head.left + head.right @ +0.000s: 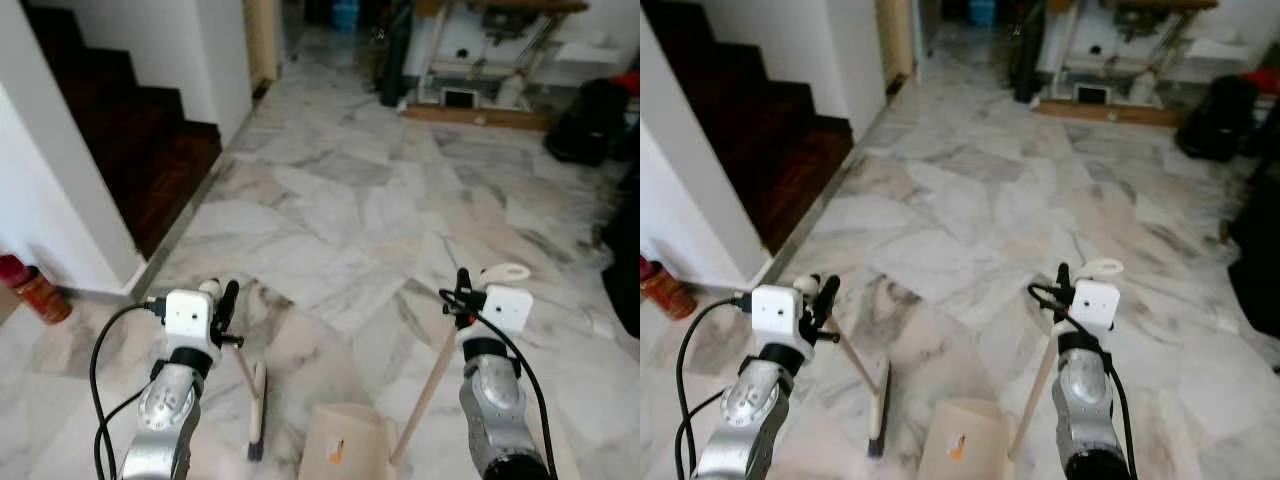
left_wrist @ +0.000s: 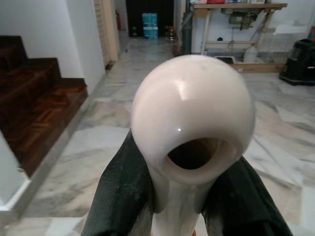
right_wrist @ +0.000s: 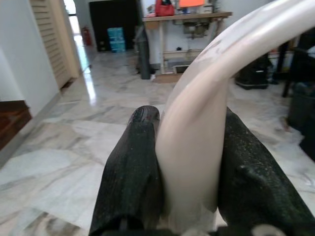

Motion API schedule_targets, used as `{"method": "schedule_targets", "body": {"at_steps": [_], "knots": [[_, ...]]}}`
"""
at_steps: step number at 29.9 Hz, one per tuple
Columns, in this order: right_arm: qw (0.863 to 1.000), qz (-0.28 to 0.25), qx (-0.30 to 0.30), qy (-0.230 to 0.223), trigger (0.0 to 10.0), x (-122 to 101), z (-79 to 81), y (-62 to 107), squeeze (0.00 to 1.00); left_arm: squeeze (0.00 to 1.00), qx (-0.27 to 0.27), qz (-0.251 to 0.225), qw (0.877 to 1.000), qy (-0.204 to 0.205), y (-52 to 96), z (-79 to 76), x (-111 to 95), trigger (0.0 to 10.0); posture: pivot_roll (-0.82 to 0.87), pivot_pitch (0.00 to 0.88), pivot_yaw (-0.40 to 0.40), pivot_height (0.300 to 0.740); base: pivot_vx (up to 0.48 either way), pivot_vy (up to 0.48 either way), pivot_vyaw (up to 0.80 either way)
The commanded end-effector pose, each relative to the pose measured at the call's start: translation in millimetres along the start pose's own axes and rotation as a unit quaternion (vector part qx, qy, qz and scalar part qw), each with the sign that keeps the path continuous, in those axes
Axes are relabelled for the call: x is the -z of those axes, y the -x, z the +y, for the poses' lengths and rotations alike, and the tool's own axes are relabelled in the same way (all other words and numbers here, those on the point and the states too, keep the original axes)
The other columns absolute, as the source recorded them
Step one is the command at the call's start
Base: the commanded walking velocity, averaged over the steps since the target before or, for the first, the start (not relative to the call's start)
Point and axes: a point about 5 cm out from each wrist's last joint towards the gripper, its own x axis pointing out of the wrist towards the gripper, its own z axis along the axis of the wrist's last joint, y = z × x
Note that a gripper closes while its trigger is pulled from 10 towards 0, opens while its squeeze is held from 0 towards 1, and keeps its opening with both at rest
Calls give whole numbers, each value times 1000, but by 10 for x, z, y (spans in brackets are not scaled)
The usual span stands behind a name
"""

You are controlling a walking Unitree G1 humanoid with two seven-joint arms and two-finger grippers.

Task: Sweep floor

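Left end effector (image 1: 228,300) clamps glossy cream broom (image 1: 255,405); right end effector (image 1: 462,290) clamps dustpan (image 1: 345,445) handle.

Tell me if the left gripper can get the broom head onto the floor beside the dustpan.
Probably yes: the left gripper is shut on the broom, whose head sits low beside the dustpan, with bare marble around it.

Home hallway: marble floor (image 1: 360,220), wooden stairs (image 1: 140,140), sewing table (image 1: 500,60).
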Motion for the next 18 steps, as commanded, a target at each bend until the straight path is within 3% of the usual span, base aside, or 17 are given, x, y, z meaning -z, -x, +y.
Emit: {"method": "schedule_targets", "body": {"at_steps": [1, 11, 18], "knots": [[1000, -23, -10, -1, 10000, -102, 39, -64, 0, 0, -10, -29, 1000, -2, -55, 25, -92, 10000, 18, 0, 2, 740, 0, 0, -738], [1000, -25, -17, 2, 10000, -109, 31, -49, 0, 0, -27, -33, 999, -4, -16, 86, -67, 10000, 24, 0, -18, 740, 0, 0, -693], [999, -32, -18, 3, 10000, -120, 9, -34, 0, 0, -31, -33, 999, -3, 9, 89, -56, 10000, 23, 0, -17, 740, 0, 0, 0]]}}
